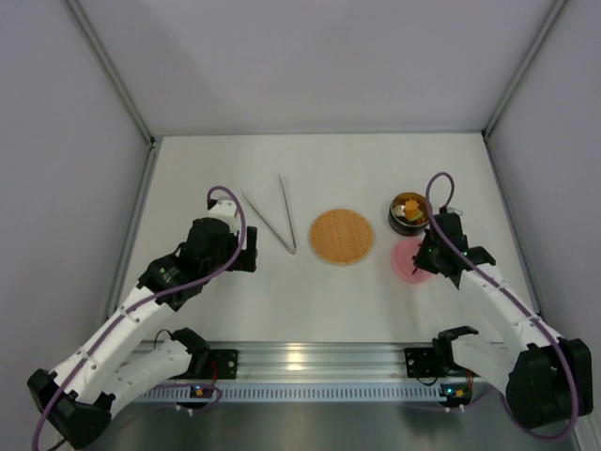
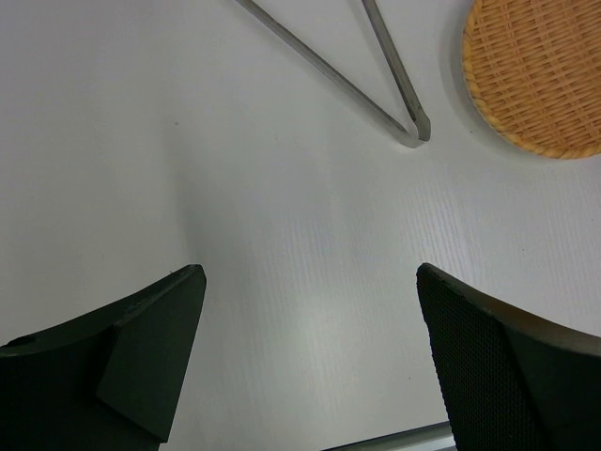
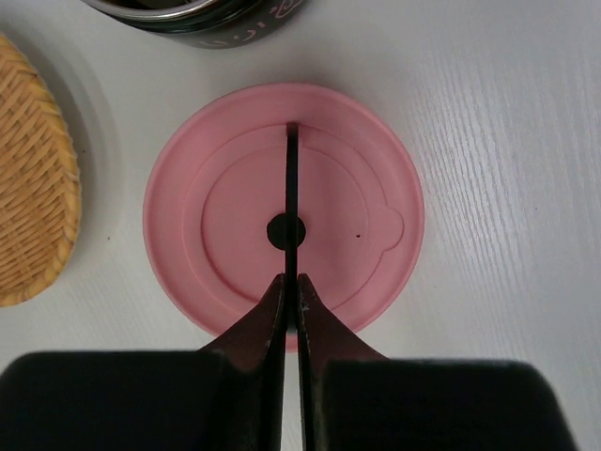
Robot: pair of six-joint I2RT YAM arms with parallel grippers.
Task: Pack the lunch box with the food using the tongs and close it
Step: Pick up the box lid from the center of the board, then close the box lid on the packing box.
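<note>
The lunch box (image 1: 407, 212) is a small steel bowl at the right of the table, with yellow and orange food (image 1: 411, 206) inside; only its dark wall (image 3: 202, 21) shows at the top of the right wrist view. Just in front of it the pink lid (image 3: 225, 216) lies flat. My right gripper (image 3: 291, 279) is shut on the lid's thin dark handle (image 3: 291, 169), which stands edge-on between the fingers. The silver tongs (image 1: 272, 218) lie in a narrow V left of centre. My left gripper (image 2: 310, 272) hangs open over bare table, short of the tongs' joined end (image 2: 413, 127).
A flat orange woven plate (image 1: 342, 236) lies between the tongs and the lunch box, bare on top. Its edge shows at the left of the right wrist view (image 3: 28, 178). White walls close in the table on three sides.
</note>
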